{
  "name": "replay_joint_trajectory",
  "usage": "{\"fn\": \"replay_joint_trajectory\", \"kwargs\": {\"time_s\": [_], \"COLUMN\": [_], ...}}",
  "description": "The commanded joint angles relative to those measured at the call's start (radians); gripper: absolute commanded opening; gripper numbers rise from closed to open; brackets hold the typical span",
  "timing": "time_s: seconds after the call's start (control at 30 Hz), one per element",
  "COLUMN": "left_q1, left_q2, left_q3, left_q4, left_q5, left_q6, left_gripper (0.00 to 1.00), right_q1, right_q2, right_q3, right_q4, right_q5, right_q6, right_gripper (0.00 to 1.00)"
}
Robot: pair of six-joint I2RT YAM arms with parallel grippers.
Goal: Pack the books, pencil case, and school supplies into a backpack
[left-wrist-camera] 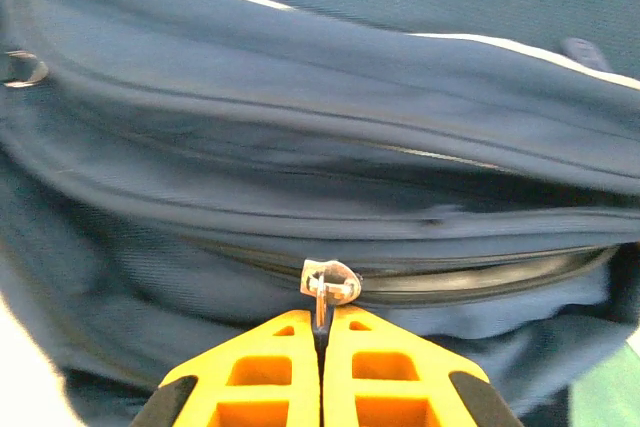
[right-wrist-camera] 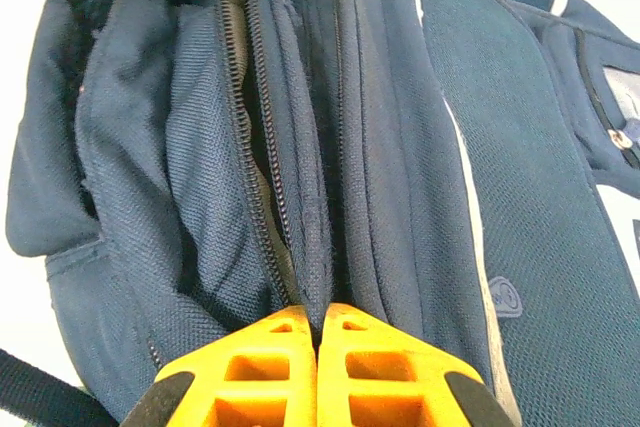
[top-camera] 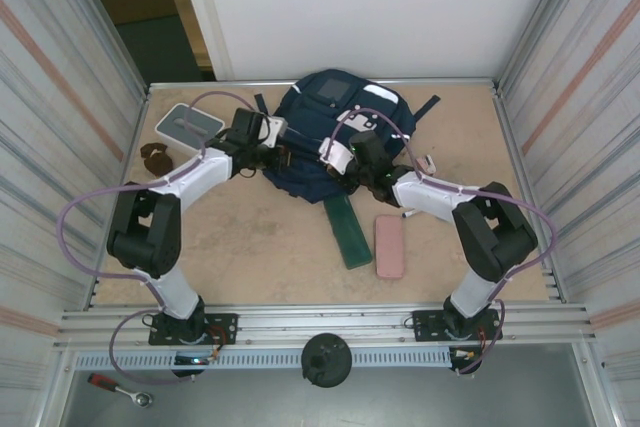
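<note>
fingers (right-wrist-camera: 262, 372) of right gripper (right-wrist-camera: 318, 322) pinch backpack (right-wrist-camera: 400, 147) near its unreadable oval emblem (right-wrist-camera: 505, 297).

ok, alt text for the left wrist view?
Close-up: the left end effector, its orange fingers pressed together, grips the small metal zipper pull of a navy backpack. The zipper track runs sideways across the fabric, with thin white trim lines above it.
</note>
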Motion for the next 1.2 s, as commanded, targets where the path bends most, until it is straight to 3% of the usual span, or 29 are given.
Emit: {"fn": "replay_joint_trajectory", "kwargs": {"time_s": [0.0, 0.57, 0.8, 0.93, 1.17], "left_q1": [0.049, 0.135, 0.114, 0.059, -0.037], "left_q2": [-0.039, -0.144, -0.19, -0.179, -0.118], "left_q3": [0.009, -0.066, -0.12, -0.093, -0.015], "left_q4": [-0.003, -0.001, 0.054, 0.055, 0.026], "left_q5": [-0.086, -0.122, 0.021, 0.055, 0.053], "left_q6": [0.001, -0.018, -0.052, -0.044, -0.042], "left_gripper": [0.0, 0.0, 0.0, 0.0, 0.0], "right_q1": [-0.055, 0.019, -0.042, -0.106, -0.131], "right_q2": [-0.047, 0.178, 0.127, 0.13, 0.117], "right_q3": [-0.034, 0.298, 0.224, 0.238, 0.236], "right_q4": [-0.03, -0.094, -0.106, -0.154, -0.213], "right_q5": [0.05, -0.077, -0.01, 0.06, 0.204], "right_q6": [0.026, -0.041, -0.037, 0.011, 0.023], "right_gripper": [0.0, 0.0, 0.01, 0.06, 0.15]}}
